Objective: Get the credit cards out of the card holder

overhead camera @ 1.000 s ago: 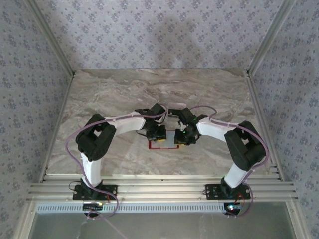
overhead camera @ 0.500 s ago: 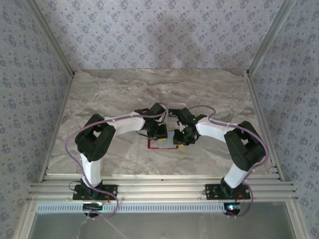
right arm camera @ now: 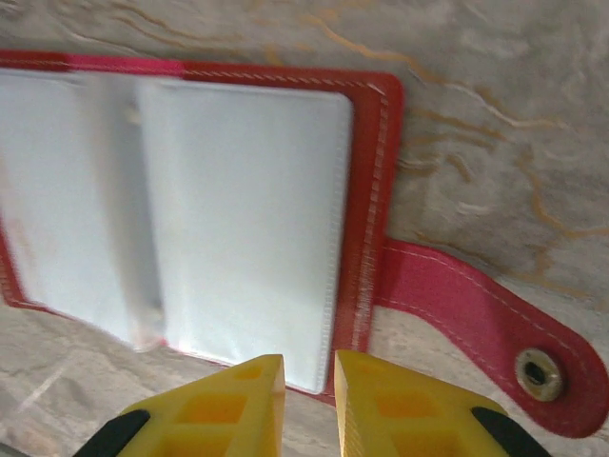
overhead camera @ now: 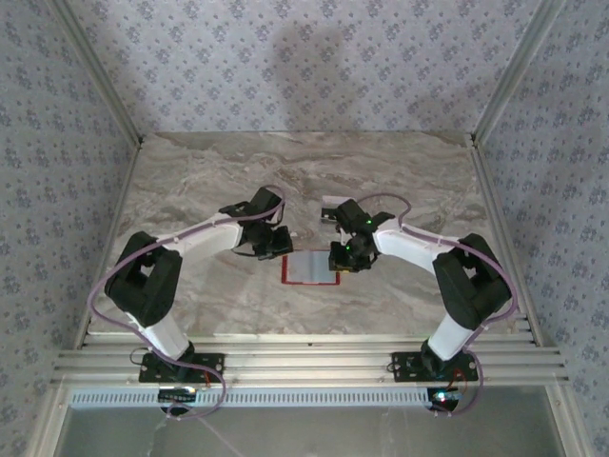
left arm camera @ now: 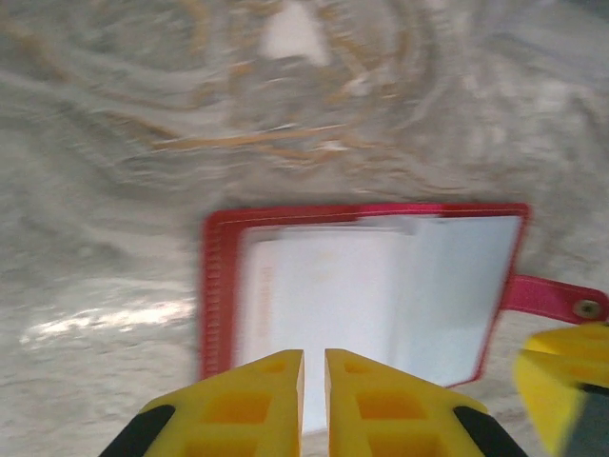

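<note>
— Left arm swung outward; left gripper point(left arm camera: 314, 362) now sits just off the card holder's point(left arm camera: 214, 295) tabless edge, slightly open, nothing visibly in it.
— Right gripper point(right arm camera: 309, 367)?
— Slightly open at the holder's tab-side edge. Credit cards point(left arm camera: 324, 286) look lodged inside the holder, so none is out yet.

Open red folding card holder point(right arm camera: 238, 209) with snap tab point(right arm camera: 485, 328), flat on marble tabletop point(right arm camera: 495, 114); yellow-fingered right gripper point(right arm camera: 309, 381), fingertips narrowly apart, at its edge.
</note>
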Available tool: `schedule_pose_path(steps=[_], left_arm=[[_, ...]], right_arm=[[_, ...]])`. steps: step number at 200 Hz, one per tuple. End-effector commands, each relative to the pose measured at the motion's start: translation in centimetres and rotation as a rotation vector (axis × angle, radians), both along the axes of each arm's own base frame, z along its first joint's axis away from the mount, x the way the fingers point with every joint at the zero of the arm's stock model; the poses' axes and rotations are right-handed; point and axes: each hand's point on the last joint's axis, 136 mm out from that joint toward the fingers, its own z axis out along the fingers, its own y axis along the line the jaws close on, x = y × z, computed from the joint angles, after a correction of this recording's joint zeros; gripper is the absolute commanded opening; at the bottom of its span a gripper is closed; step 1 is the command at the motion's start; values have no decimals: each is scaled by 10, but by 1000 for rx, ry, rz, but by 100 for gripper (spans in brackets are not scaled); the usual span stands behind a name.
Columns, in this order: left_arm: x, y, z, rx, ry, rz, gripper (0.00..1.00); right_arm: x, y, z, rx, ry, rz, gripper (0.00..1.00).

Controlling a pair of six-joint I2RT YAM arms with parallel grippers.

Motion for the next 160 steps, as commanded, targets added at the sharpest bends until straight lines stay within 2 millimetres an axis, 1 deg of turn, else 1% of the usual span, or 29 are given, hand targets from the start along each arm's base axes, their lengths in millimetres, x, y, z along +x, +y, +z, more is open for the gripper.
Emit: schedule_pose_path(steps=[1, 31, 50, 77, 87, 88, 90, 98, 113, 136, 160], left_arm=[[-15, 8, -10, 22, 51, -37, 14], [-21, 11, -22, 38, 91, -41, 13], [-24, 8, -29, 25, 108, -48, 13], [-24, 8, -37, 31, 128, -45, 10], [-25, 10, -41, 44, 136, -43, 10], [-25, 10, -41, 45, 138, -44, 10], [-26, 11, -42, 49, 141, -44, 9], [-28, 13, -45, 59, 151, -42, 9], [-30, 14, -50, 66, 165, -41, 8], [-34, 17, -55, 72, 175, -38, 7], [-37, 19, -57, 72, 180, -35, 6]], right_arm=[[-1, 9, 20, 14, -15, 16, 23], [2, 25, 29, 39, -23, 35, 23], [4, 34, 32, 54, -29, 44, 23], [6, 49, 34, 74, -24, 60, 23], [3, 51, 28, 70, -7, 69, 23], [8, 57, 34, 88, -28, 73, 23], [12, 62, 39, 105, -45, 75, 23], [14, 70, 41, 122, -40, 62, 23], [15, 82, 41, 142, -33, 70, 23], [14, 100, 35, 169, -15, 80, 23], [13, 110, 24, 162, 2, 86, 23]])
